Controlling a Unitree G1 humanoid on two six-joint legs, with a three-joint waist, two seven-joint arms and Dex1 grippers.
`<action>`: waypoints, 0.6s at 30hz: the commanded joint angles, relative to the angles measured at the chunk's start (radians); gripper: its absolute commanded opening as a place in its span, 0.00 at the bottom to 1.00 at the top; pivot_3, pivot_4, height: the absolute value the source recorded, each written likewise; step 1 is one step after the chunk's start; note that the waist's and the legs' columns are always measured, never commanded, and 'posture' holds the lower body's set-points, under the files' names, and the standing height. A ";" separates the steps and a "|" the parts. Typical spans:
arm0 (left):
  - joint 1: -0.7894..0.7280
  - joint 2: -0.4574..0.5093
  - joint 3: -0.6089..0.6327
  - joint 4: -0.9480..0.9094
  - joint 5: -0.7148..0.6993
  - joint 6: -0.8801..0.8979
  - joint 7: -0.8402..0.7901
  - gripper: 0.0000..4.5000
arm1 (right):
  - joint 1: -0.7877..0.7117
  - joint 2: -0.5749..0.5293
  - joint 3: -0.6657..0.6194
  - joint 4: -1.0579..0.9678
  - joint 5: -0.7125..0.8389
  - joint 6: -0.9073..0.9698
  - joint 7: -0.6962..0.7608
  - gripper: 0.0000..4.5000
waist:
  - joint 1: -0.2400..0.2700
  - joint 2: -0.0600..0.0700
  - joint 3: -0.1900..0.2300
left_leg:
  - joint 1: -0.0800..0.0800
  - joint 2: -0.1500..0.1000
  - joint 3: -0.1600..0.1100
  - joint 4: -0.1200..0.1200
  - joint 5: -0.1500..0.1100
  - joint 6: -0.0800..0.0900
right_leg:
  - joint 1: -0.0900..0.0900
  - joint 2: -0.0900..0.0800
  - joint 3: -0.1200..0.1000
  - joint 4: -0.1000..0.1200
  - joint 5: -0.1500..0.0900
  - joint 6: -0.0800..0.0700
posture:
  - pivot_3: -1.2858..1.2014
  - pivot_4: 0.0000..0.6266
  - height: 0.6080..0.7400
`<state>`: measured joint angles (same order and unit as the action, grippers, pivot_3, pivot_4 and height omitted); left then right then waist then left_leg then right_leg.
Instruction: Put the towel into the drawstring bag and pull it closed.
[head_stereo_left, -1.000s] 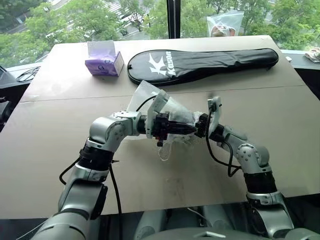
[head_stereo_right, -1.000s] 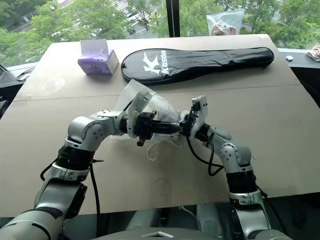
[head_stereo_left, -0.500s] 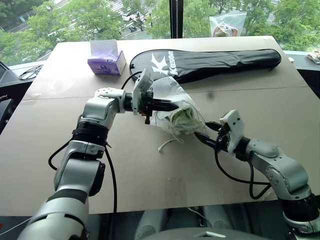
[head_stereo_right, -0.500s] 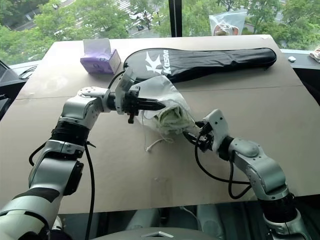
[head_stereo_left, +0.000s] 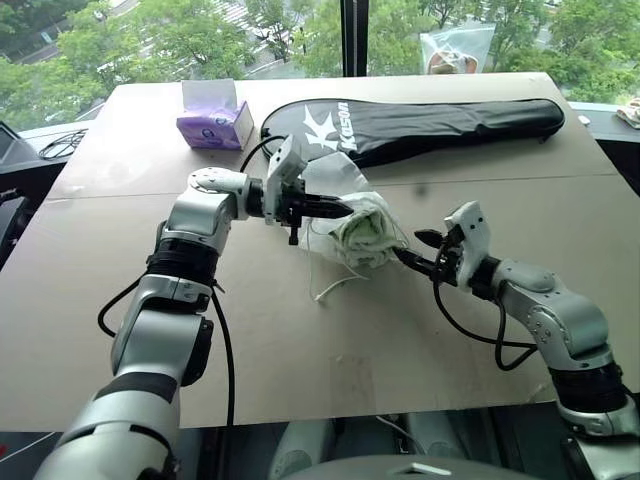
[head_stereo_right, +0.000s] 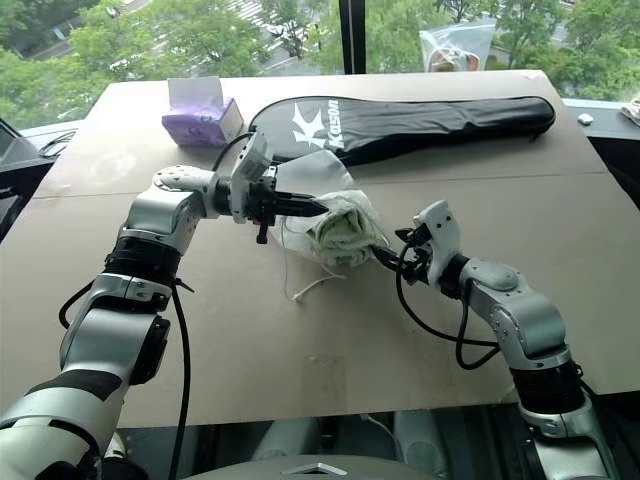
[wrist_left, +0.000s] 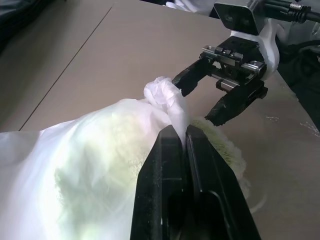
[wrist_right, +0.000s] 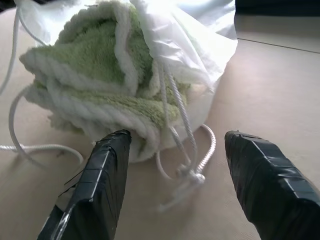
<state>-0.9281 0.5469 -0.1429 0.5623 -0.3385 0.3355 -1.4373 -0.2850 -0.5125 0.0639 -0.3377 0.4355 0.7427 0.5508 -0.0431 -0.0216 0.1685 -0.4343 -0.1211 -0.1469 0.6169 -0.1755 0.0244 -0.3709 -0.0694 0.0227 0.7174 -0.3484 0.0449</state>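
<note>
**A:** Where do you stand with the task now?

**B:** You are about in the middle. The small fluffy light green terry towel (wrist_right: 95, 75) is mostly inside the thin translucent white drawstring bag (head_stereo_left: 345, 180), but its folded edge sticks out of the mouth, which is wide open and faces your right arm. Bag and towel sit on the beige table (head_stereo_left: 300, 350), near its middle, in front of the long black racket cover (head_stereo_left: 420, 118).

**A:** And what are my grippers doing?

**B:** Your left gripper (head_stereo_left: 340, 209) is closed tight on a bunch of the bag's fabric at the upper rim — in the left wrist view the two black fingers (wrist_left: 167, 165) pinch the white cloth between them. Your right gripper (head_stereo_left: 420, 250) has its jaws spread wide and holds nothing; it is just beside the open mouth and points at it.

**A:** What is left to do?

**B:** I think two things. First, the towel should go fully in, because the green edge hangs out at the mouth. Second, you must take the white cord (wrist_right: 192, 150) — its knotted end lies on the table between your right fingers, and another loop (head_stereo_left: 335, 288) trails at the near side of the bag — and pull it. The bag is not yet closed at all.
</note>
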 joint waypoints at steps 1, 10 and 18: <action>0.008 0.002 0.036 -0.049 -0.008 -0.002 0.016 0.00 | 0.004 0.015 -0.018 -0.117 0.060 -0.022 0.045 0.71 | -0.005 0.000 0.000 | 0.000 0.000 0.000 0.000 0.000 0.000 | 0.000 0.000 0.000 0.001 0.000 0.000 | 0.52 0.24 1.00; 0.094 -0.022 0.060 -0.240 -0.064 0.115 0.077 0.00 | -0.104 0.098 0.186 -0.065 -0.067 -0.033 -0.001 0.11 | -0.024 -0.001 0.000 | 0.000 0.000 0.000 0.001 0.000 0.000 | -0.001 0.000 0.000 0.004 0.000 0.000 | 0.52 0.24 1.00; 0.217 -0.007 0.071 -0.479 -0.150 0.284 0.134 0.00 | -0.310 0.403 0.166 0.471 -0.141 -0.351 -0.022 0.00 | -0.028 -0.001 0.000 | 0.003 0.000 0.001 0.001 0.001 -0.002 | -0.001 0.001 0.002 0.011 0.000 0.000 | 0.52 0.24 1.00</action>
<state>-0.7181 0.5238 -0.0918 0.1484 -0.4557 0.5945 -1.3119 -0.5592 -0.1517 0.2739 0.0672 0.2755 0.4937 0.5151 -0.0715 -0.0222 0.1683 -0.4313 -0.1207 -0.1466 0.6181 -0.1743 0.0226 -0.3720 -0.0687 0.0244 0.7287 -0.3483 0.0447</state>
